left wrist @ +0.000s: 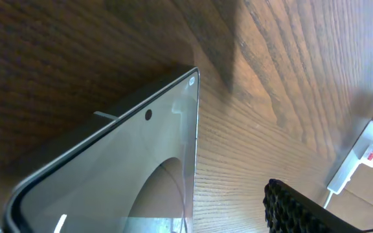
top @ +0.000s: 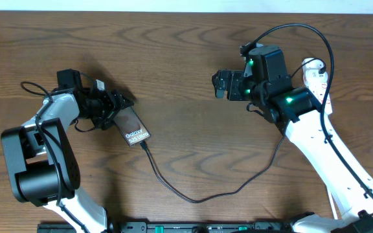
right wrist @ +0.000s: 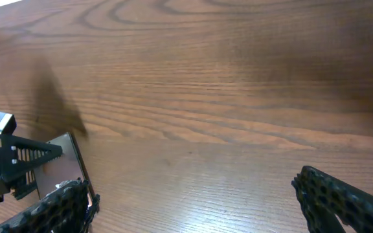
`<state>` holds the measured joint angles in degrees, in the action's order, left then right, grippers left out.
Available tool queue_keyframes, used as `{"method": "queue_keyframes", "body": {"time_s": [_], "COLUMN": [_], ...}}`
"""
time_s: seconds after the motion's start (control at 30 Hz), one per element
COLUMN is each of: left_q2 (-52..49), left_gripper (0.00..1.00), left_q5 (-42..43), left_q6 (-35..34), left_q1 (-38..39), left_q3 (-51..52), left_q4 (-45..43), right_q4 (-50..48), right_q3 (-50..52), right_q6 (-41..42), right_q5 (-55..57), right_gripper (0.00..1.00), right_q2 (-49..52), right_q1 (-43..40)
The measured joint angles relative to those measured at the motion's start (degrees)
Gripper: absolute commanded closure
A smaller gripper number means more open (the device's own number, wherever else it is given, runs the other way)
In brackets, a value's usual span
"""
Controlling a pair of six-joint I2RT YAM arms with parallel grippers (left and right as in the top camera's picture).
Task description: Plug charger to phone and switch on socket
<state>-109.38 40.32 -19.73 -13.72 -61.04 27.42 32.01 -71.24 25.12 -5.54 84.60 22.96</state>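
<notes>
The thin black charger cable [top: 193, 197] reaches the flat glossy dark phone [top: 133, 127] at the left gripper [top: 112, 103], whose grip we cannot tell. We should press the switch of the white oblong socket [top: 315, 72] gently with the open-jawed right gripper [top: 220, 84].

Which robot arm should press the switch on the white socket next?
Right, probably. The socket lies beside the right arm, and the right gripper is open and empty. The left gripper is busy at the phone, far from it.
</notes>
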Motion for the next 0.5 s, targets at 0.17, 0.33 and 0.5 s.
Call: {"method": "queue_keyframes", "body": {"time_s": [0.17, 0.33, 0.5], "left_q2": [0.2, 0.5, 0.8], "left_gripper": [0.22, 0.18, 0.18], "left_q5": [-0.8, -2.9, -3.4], "left_q6": [0.0, -0.2, -1.0], "left_q1": [0.0, 0.0, 0.0], "left_q3": [-0.1, -0.3, -0.5], "left_q4": [1.1, 3.5, 4.0], "right_q4": [0.0, 0.0, 0.1], "right_q3": [0.0, 0.0, 0.0], "right_q6": [0.0, 0.0, 0.0], "right_q5": [0.0, 0.0, 0.0], "right_gripper": [0.01, 0.01, 0.01], "right_q2": [0.0, 0.0, 0.0], "right_q1": [0.0, 0.0, 0.0]}}
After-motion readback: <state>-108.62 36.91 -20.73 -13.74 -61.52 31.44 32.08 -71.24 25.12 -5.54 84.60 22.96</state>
